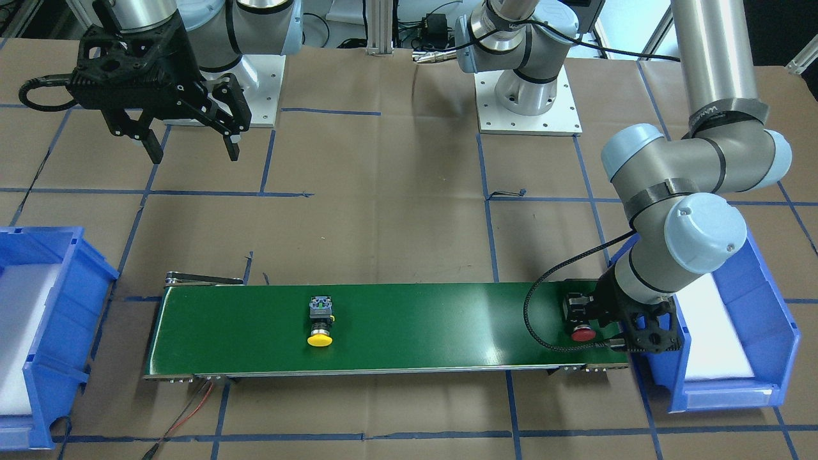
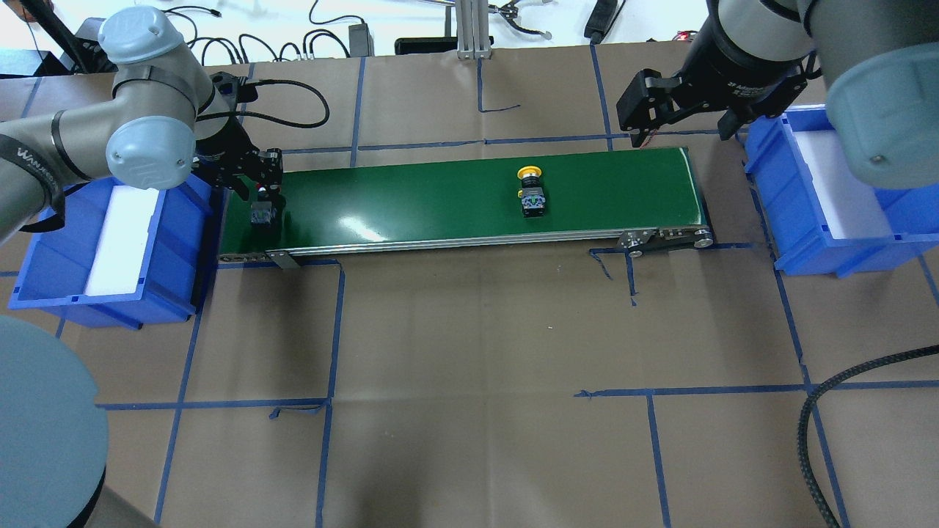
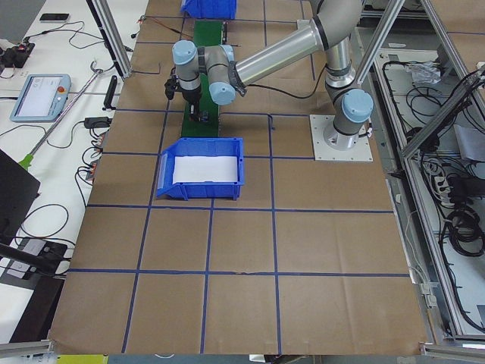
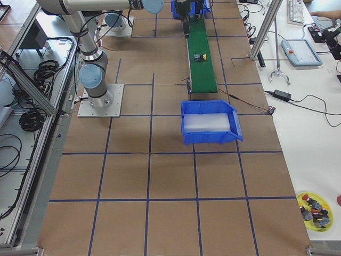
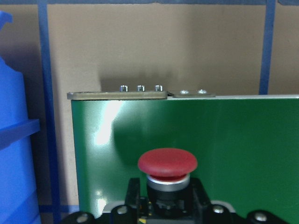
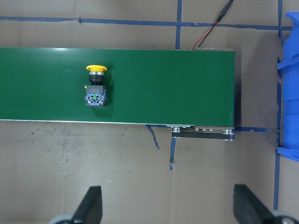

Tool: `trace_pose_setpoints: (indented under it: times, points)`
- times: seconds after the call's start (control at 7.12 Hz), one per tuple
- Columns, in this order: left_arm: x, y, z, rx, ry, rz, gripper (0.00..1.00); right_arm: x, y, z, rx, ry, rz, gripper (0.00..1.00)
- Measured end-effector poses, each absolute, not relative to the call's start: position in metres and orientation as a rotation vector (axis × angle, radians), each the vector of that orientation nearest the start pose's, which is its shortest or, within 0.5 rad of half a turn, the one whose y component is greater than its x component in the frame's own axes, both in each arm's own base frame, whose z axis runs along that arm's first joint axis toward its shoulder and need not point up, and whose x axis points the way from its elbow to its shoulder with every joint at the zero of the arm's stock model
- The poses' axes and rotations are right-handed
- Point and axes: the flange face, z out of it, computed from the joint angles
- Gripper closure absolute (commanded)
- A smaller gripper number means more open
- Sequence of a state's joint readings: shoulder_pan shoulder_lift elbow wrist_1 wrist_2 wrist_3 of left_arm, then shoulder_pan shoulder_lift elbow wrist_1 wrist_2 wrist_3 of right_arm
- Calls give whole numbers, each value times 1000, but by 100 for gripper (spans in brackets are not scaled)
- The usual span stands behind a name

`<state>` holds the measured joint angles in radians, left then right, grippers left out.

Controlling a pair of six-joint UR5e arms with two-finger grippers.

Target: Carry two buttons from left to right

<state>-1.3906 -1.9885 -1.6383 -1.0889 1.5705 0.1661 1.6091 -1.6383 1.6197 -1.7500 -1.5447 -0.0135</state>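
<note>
**Red button between the left gripper's opening fingers, yellow one midway along the belt**

On the green conveyor belt across the lower part of the front-facing view, the yellow button lies on its side near the middle, cap toward the bottom edge. At the belt's right end the left gripper appears to be releasing the red button, its fingers flanking the black body low over the belt, likely so the belt can carry it across. A blue bin sits just beyond that end. A second blue bin at lower left looks to be the destination, its near wall in the path. Wires trail by that corner. Farther back, at upper left, the right gripper hovers with fingers spread wide, well apart from both buttons, probably poised to collect.
</note>
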Motion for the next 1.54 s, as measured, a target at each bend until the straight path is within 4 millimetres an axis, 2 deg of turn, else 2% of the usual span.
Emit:
trace_pose_setpoints:
  times: [0.28,0.42,0.56,0.84,0.98,1.12,1.26,1.54]
  points:
    - [-18,-636,278,-32,3139,-22,0,154,-478,504,-84,3099,-274,0]
    - [-18,-637,295,-31,3134,-48,0,155,-488,493,-85,3098,-268,0]
    - [-18,-637,318,-29,3132,-53,0,157,-504,479,-87,3092,-287,0]
    - [-24,-629,383,-31,3142,1,0,163,-543,446,-93,3052,-354,0]
    - [-37,-619,417,-37,3147,41,0,165,-563,429,-100,3035,-388,0]
    - [-59,-608,443,-37,3144,63,0,167,-583,408,-102,3025,-419,0]
    - [-82,-597,457,-24,3139,70,0,167,-600,384,-99,3021,-428,0]
    - [-103,-575,468,6,3137,70,0,167,-628,330,-93,3030,-375,0]
